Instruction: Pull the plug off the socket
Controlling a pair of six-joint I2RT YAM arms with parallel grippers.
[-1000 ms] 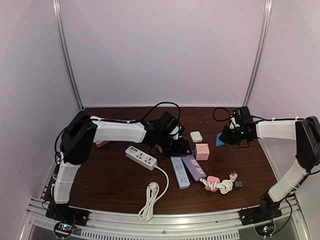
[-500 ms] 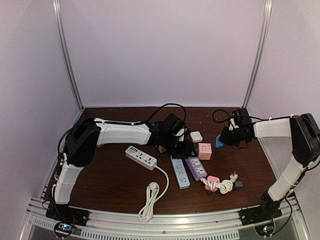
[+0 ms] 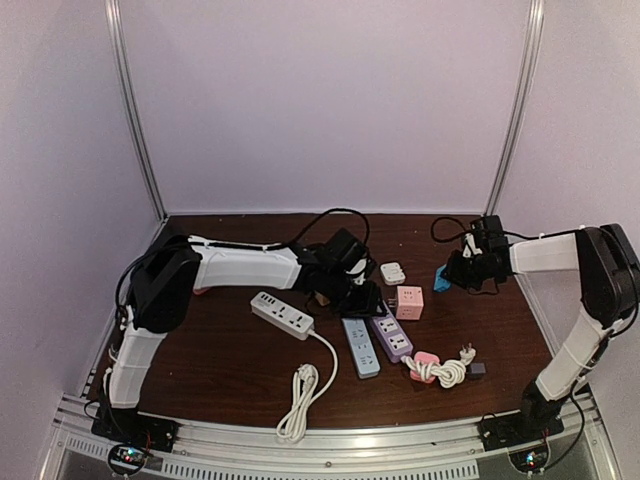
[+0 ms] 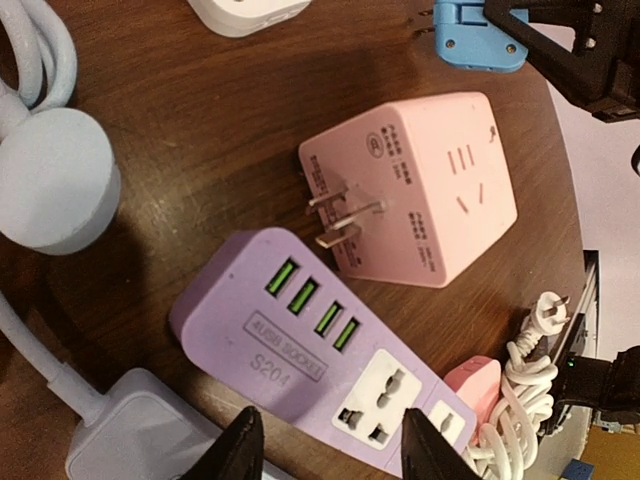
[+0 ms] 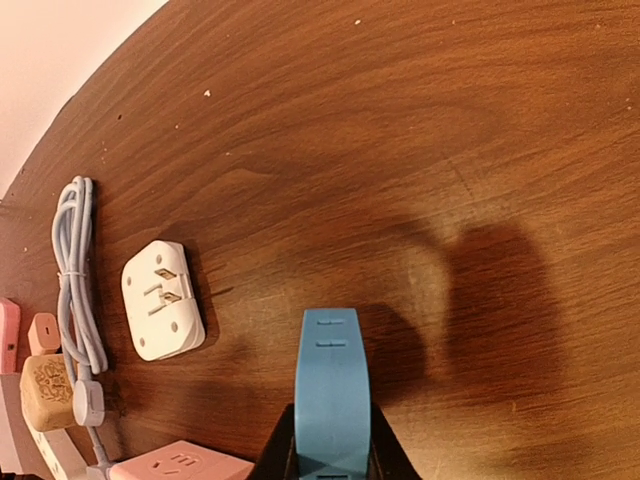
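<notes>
Find the pink plug cube (image 4: 410,190) lying right beside the purple socket strip (image 4: 300,350), prongs bare, mid-counter (image 4: 180,130) toward the far right corner. Seems light, hard and smooth; pinch its flat sides. Note the left tool (image 4: 330,452) spread apart over the strip, and the right tool (image 5: 330,455) clamped on a blue plug (image 5: 333,370) by the right edge.

socket (image 4: 420,190): pink cube, on its side, prongs bare
plug (image 5: 333,380): blue block, gripped, standing on edge, apart from socket

Left gripper (image 4: 335,450) half open, reaching forward, right gripper (image 5: 332,458) clamped on blue adapter (image 5: 332,380)
</notes>
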